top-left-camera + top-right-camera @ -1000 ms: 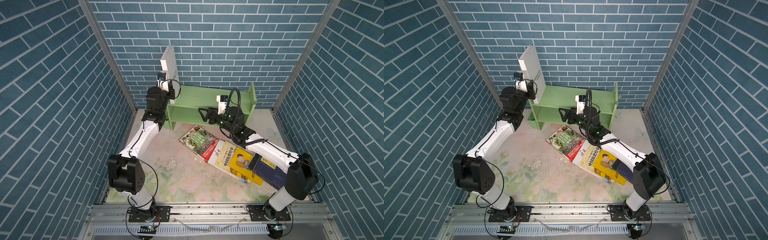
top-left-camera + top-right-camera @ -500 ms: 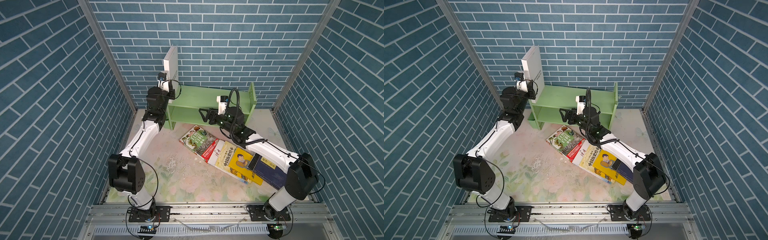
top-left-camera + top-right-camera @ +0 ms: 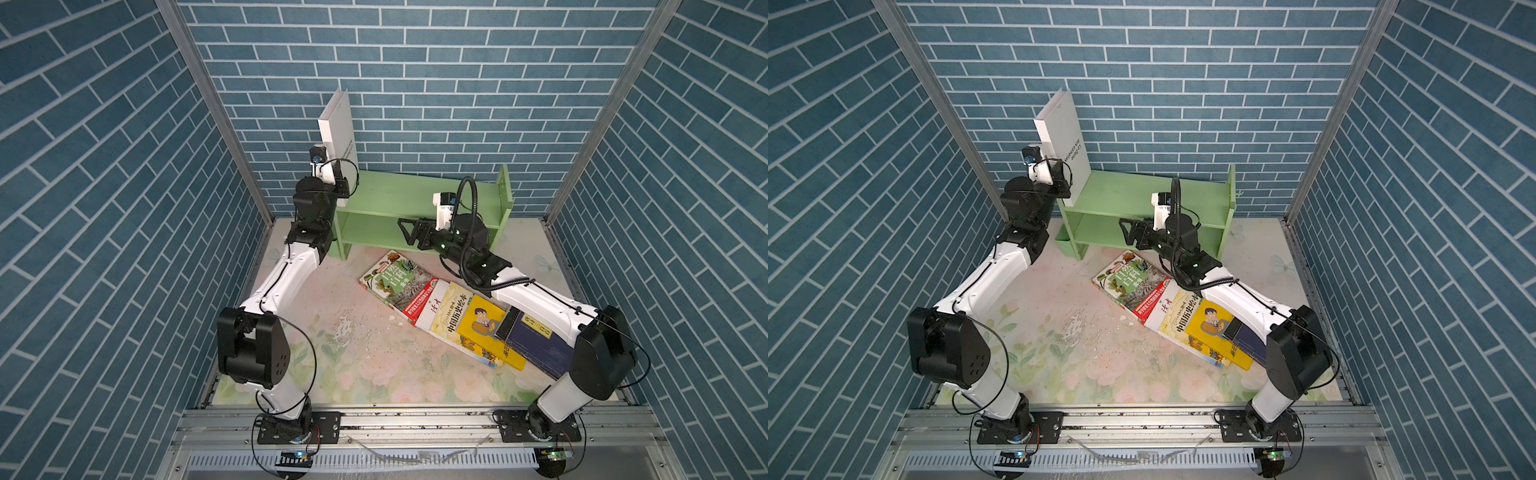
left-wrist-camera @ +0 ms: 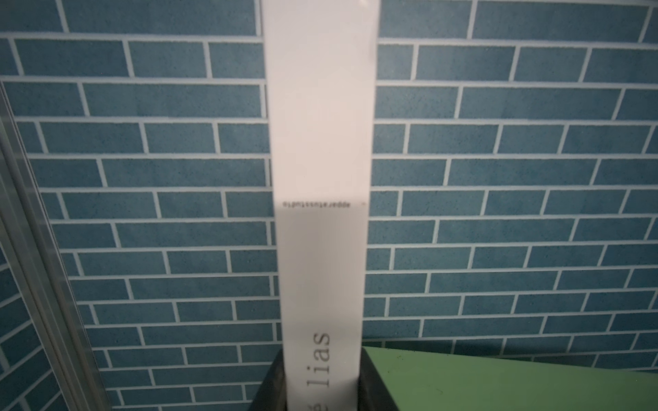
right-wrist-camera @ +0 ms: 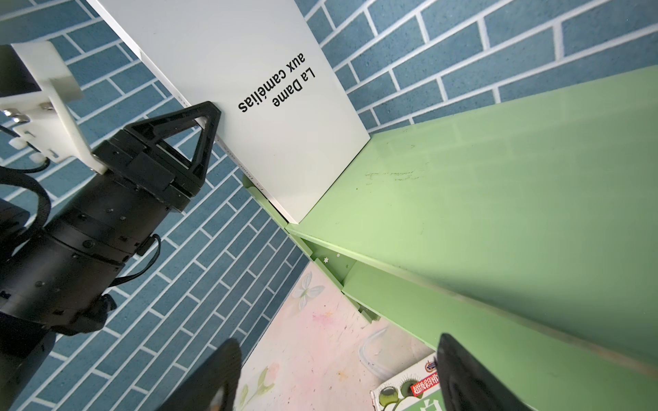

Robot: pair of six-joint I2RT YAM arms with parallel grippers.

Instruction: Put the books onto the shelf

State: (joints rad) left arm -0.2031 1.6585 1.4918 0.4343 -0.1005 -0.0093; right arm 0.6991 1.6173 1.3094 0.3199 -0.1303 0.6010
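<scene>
At glossy green shelf (image 3: 399,195), flat white book (image 3: 337,124) in left pincer (image 4: 322,388); right pincer (image 3: 406,232) agape.

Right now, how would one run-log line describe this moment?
left jaws: shut on white French book, standing on shelf top, left end | right jaws: open, empty | several books flat on table

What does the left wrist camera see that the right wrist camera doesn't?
Only the left wrist view: the spine of the white book face-on, with tiny print partway along it, and a metal corner post.
Only the right wrist view: the book's cover title, La Dame aux camélias, the flowery table mat, a corner of the nature encyclopedia, and the right gripper, open and empty.
Both: the white book held in the left gripper, the green shelf and the blue brick wall.
</scene>
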